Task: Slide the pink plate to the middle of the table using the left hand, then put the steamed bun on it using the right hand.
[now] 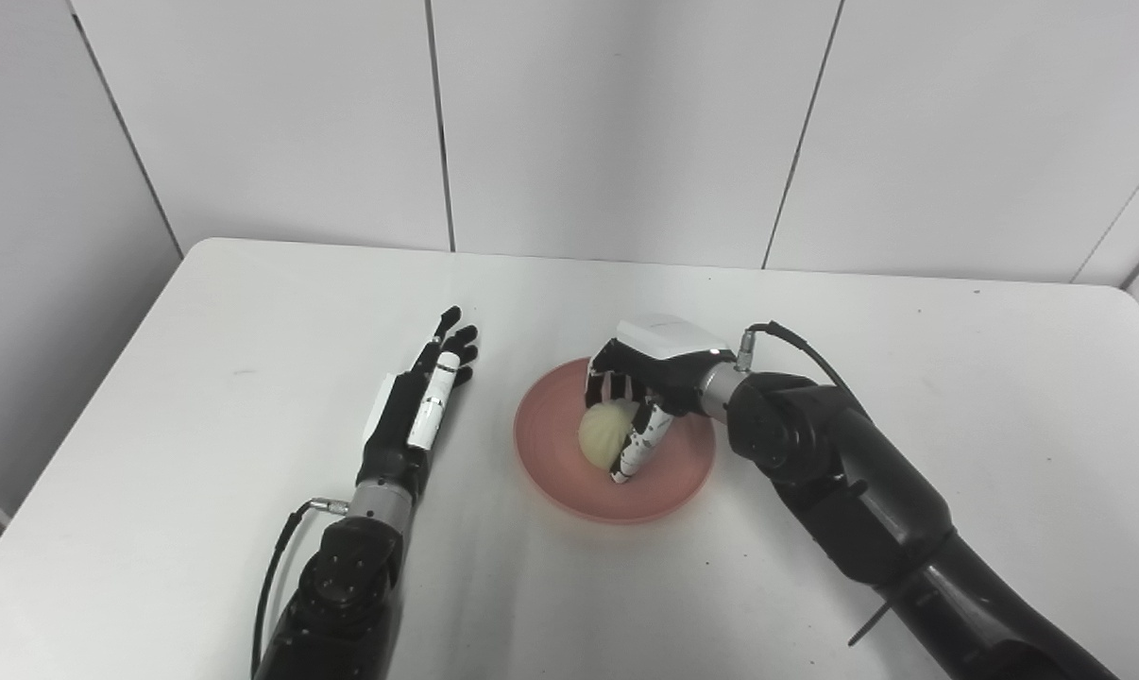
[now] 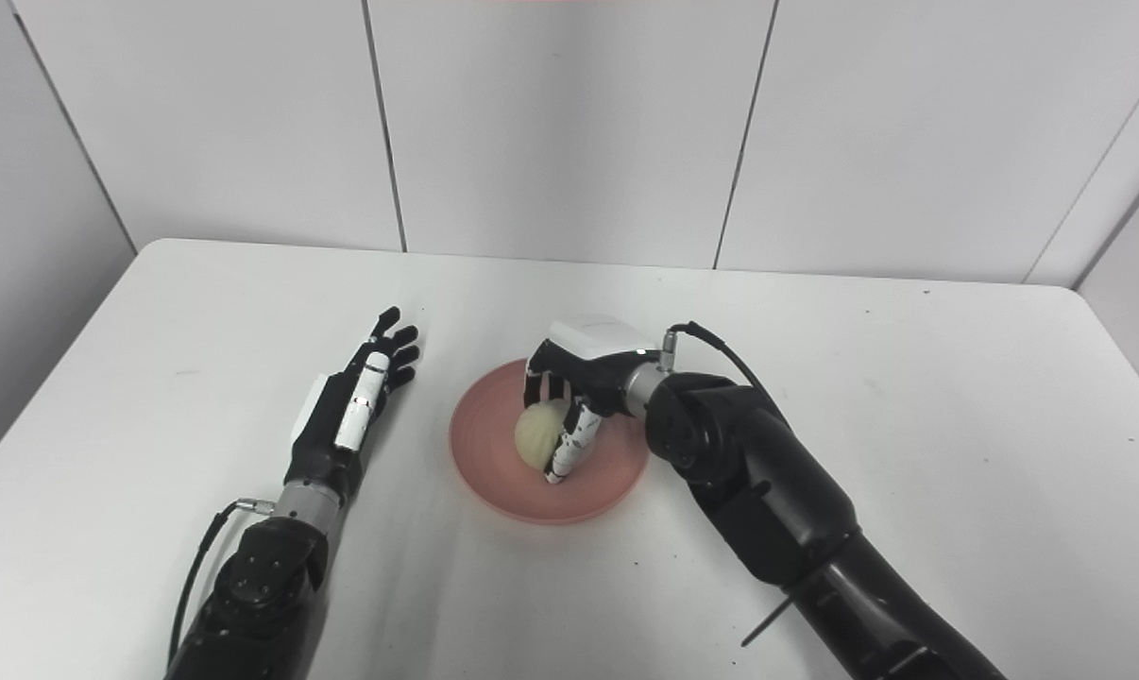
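Note:
A pink plate (image 1: 555,416) lies near the middle of the white table (image 1: 201,312). On it sits a pale steamed bun (image 1: 602,433), and my right hand (image 1: 647,378) is curled over it from the right, fingers and thumb wrapped on the bun. The bun appears to touch the plate's surface. My left hand (image 1: 430,387) is held above the table just left of the plate, fingers stretched out and apart, holding nothing and a small gap away from the plate's rim.
White wall panels (image 1: 626,123) stand close behind the table's far edge. The table's left edge drops off well to the left of my left forearm (image 1: 343,586). My right forearm (image 1: 872,510) crosses the table's right front part.

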Robot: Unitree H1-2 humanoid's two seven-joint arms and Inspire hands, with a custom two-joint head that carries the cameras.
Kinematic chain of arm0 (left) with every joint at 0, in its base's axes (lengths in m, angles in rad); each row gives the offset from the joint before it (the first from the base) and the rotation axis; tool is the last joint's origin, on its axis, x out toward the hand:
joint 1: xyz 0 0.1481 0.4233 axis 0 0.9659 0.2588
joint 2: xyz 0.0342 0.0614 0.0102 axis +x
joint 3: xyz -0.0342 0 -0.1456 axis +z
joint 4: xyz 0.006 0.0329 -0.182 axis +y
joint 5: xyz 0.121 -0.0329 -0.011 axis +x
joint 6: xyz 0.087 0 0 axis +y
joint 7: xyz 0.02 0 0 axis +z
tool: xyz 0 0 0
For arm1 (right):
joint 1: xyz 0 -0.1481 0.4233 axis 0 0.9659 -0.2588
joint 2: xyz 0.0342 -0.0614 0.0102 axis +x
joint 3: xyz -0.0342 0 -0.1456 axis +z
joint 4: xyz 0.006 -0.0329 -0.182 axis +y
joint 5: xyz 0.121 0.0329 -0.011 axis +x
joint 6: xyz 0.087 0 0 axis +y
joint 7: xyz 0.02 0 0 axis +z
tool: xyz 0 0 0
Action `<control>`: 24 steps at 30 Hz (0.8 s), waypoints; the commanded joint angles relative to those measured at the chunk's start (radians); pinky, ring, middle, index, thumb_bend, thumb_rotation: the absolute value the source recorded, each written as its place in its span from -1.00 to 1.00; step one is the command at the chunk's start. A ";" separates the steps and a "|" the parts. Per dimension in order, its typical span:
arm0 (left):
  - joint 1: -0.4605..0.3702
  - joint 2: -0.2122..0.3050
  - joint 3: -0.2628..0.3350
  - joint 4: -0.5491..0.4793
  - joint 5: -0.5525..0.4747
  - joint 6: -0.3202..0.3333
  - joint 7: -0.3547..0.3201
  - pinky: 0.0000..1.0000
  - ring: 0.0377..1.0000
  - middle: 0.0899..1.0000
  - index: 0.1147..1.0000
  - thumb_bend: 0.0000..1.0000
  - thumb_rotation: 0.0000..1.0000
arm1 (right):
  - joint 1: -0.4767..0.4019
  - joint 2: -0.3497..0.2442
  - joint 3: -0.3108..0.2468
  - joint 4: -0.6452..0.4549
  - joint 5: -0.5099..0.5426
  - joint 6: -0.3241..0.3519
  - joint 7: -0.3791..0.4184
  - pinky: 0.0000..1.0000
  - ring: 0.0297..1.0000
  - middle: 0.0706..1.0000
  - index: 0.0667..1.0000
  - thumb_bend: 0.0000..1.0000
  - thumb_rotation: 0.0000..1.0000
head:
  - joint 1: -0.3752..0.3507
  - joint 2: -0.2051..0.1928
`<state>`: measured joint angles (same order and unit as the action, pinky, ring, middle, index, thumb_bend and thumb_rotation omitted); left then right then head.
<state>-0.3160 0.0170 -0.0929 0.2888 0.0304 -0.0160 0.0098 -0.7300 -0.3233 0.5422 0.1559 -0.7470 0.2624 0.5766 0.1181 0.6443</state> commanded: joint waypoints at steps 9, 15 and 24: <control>0.053 -0.046 -0.060 0.045 0.004 0.108 -0.060 0.75 0.81 0.82 0.86 -0.17 1.00 | -0.058 -0.020 -0.021 -0.150 -0.022 0.056 0.118 0.15 0.56 0.74 0.80 0.69 -0.01 | 0.002 0.002; 0.052 -0.047 -0.059 0.044 0.000 0.112 -0.060 0.74 0.80 0.82 0.85 -0.17 1.00 | -0.067 -0.016 -0.037 -0.208 -0.026 0.084 0.179 0.24 0.72 0.88 0.92 0.83 0.14 | 0.000 0.003; 0.049 -0.048 -0.052 0.054 -0.013 0.116 -0.064 0.77 0.80 0.83 0.86 -0.12 1.00 | -0.084 -0.026 -0.059 -0.292 -0.028 0.129 0.252 0.24 0.73 0.90 0.93 0.92 0.11 | -0.003 0.001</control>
<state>-0.3158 0.0133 -0.0953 0.2887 0.0260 -0.0156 0.0097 -0.7498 -0.3403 0.5054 -0.0976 -0.7678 0.3691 0.8204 0.1135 0.6458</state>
